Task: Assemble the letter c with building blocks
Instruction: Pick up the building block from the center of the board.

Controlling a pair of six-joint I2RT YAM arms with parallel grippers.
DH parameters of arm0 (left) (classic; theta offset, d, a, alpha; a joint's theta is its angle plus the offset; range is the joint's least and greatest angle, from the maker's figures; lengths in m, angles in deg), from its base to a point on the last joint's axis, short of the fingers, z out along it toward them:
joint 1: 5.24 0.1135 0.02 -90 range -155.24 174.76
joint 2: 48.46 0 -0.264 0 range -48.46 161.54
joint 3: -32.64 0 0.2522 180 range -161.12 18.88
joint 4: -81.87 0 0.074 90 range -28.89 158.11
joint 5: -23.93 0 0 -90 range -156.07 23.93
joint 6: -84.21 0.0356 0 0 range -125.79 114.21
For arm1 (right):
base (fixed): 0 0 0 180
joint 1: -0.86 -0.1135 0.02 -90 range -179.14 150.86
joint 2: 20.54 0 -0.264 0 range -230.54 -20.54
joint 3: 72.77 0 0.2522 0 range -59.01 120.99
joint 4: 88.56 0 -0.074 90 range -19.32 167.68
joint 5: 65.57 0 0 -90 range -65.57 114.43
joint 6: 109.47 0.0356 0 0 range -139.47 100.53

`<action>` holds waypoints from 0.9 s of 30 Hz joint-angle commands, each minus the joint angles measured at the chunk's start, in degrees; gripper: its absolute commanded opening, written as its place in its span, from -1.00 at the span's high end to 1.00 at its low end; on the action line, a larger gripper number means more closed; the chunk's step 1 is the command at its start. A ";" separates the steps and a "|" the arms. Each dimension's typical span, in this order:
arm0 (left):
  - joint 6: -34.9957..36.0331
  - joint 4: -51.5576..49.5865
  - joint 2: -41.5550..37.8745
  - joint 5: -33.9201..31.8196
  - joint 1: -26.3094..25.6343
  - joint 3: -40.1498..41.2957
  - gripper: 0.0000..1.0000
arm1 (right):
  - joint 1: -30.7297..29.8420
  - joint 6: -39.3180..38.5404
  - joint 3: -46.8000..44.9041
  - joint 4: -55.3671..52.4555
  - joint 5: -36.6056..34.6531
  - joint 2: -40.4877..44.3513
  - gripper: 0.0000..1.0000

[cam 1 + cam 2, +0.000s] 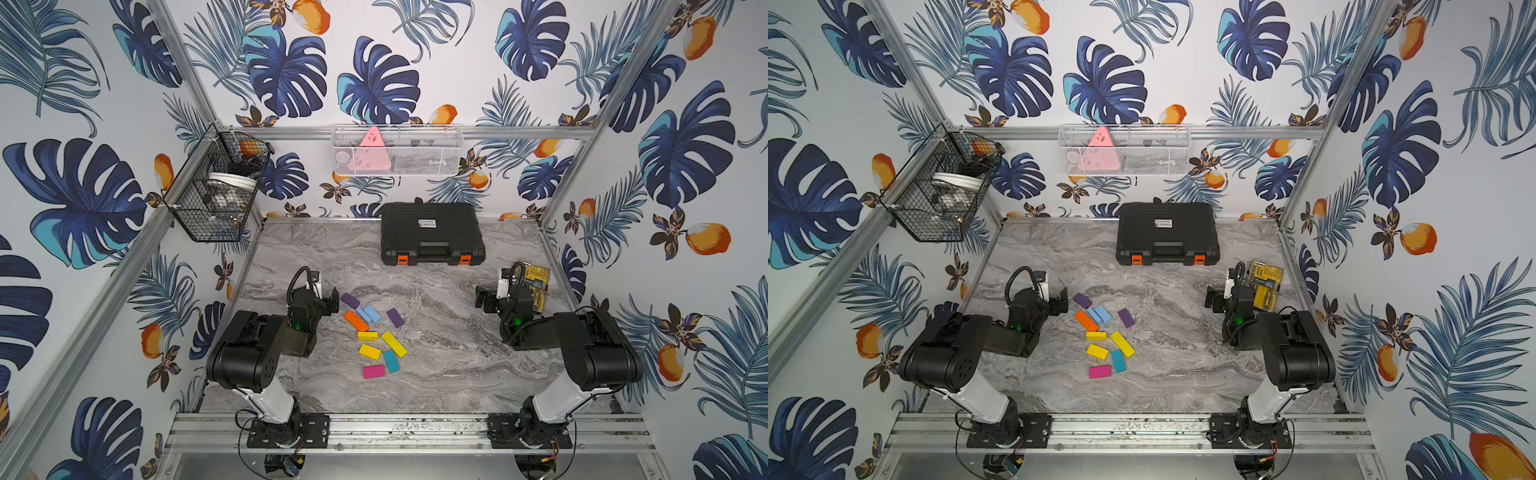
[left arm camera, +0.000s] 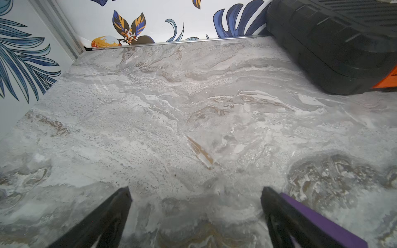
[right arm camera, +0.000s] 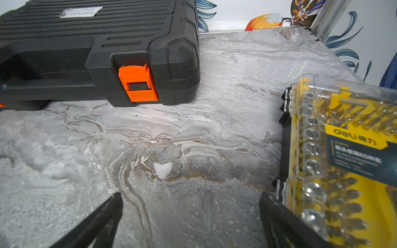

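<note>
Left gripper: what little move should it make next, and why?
Probably the left gripper should shift sideways over the purple block beside it. Its jaws are open and empty, the blocks lie scattered with no C begun, and that block sits just outside one finger in the left wrist view.

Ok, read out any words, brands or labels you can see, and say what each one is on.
"deli 得力": yellow label of the clear-lidded bit case.
Smaller lines under it: too blurred to read.
White sticker on the black tool case: too blurred to read.
</note>
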 commanded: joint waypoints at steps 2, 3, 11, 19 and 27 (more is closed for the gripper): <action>0.75 2.39 -0.12 -0.53 -0.01 0.27 -0.98 | -0.12 0.10 0.01 2.15 0.09 0.00 -1.00; 0.74 2.16 -0.15 -0.40 -0.01 0.19 -0.98 | -0.12 0.10 0.01 2.07 0.18 0.07 -1.00; 0.27 0.22 -0.21 0.51 0.52 -0.58 -0.98 | -0.04 0.16 0.31 1.75 0.17 -0.09 -1.00; 0.25 -0.35 0.01 0.70 0.52 -0.89 -0.98 | -0.03 0.10 0.45 1.52 0.09 -0.13 -1.00; -1.55 -11.27 -7.32 -3.84 0.52 -3.90 -0.98 | -1.03 0.34 1.29 -5.14 -3.16 6.31 -1.00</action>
